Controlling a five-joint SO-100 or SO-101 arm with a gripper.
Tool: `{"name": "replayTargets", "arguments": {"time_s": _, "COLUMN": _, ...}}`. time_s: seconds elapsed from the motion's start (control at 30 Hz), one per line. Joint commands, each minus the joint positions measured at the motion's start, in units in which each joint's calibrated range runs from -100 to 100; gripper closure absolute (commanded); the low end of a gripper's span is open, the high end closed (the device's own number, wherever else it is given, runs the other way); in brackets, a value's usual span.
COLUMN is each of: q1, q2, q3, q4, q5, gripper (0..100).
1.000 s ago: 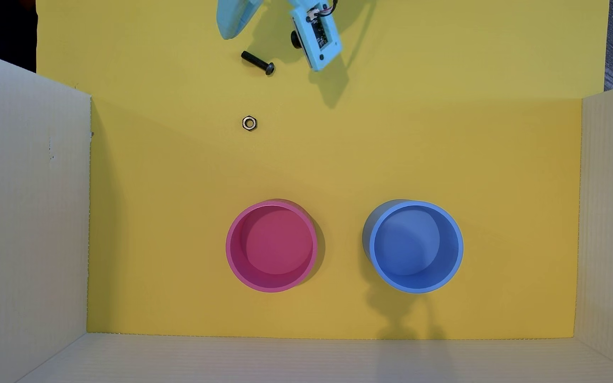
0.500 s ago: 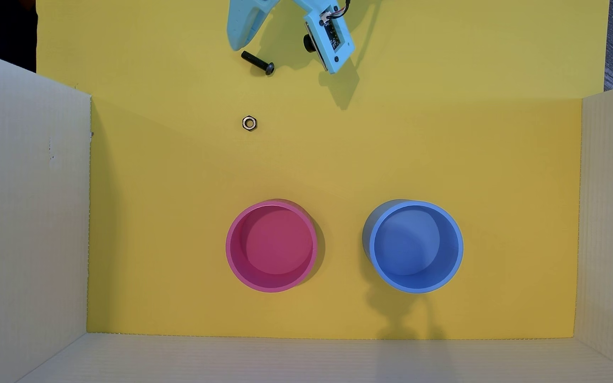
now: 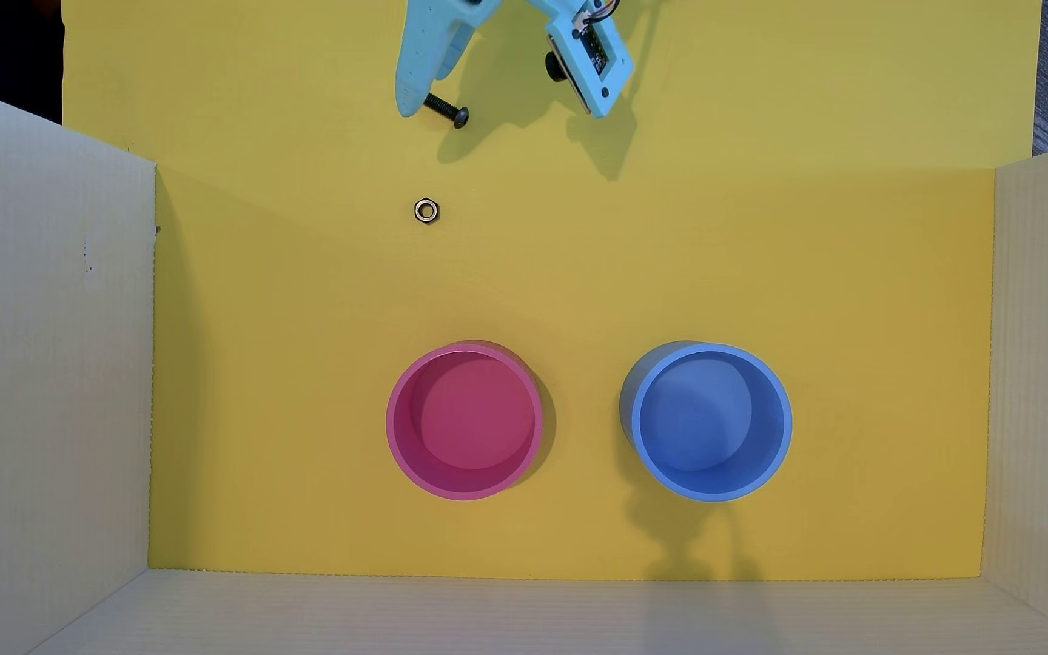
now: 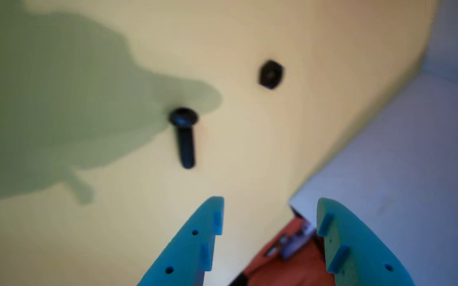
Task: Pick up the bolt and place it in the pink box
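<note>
Lying on the yellow sheet near the top edge of the overhead view, the bolt rests on its side, its rounded head pointing down-right in that view and the far end of its threaded shaft covered by the tip of a light blue finger. The gripper is empty and has hold of nothing; in the wrist view its two fingertips stand apart with a clear gap between them, and the bolt shows blurred beyond them, head away from the fingertips. Only one finger can be made out for sure in the overhead view (the pale blue block to its right carries the wrist camera). The silvery hex nut sits flat on the sheet below the bolt, apart from it, and appears in the wrist view as a dark blur. The pink box stands upright and empty lower down, well apart from the bolt, with the blue round container beside it on the right. Pale corrugated walls border the sheet on three sides.
</note>
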Motion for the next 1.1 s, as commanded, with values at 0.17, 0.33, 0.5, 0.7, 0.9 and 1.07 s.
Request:
{"name": "replayTargets", "arguments": {"time_s": 0.17, "q1": 0.0, "q2": 23.7, "q3": -12.3, "q4": -3.0, "q5": 1.1, "gripper": 83}}
{"name": "replayTargets", "arguments": {"time_s": 0.33, "q1": 0.0, "q2": 34.3, "q3": -18.0, "q4": -3.0, "q5": 0.7, "gripper": 83}}
{"name": "replayTargets", "arguments": {"time_s": 0.5, "q1": 0.0, "q2": 42.7, "q3": -20.3, "q4": -5.5, "q5": 0.3, "gripper": 83}}
{"name": "replayTargets", "arguments": {"time_s": 0.7, "q1": 0.1, "q2": 50.3, "q3": -20.1, "q4": -11.0, "q5": -0.1, "gripper": 83}}
{"name": "replayTargets", "arguments": {"time_s": 0.9, "q1": 0.6, "q2": 55.7, "q3": -19.5, "q4": -16.5, "q5": -0.1, "gripper": 83}}
{"name": "replayTargets", "arguments": {"time_s": 1.07, "q1": 0.6, "q2": 60.3, "q3": -19.5, "q4": -20.1, "q5": -0.1, "gripper": 83}}
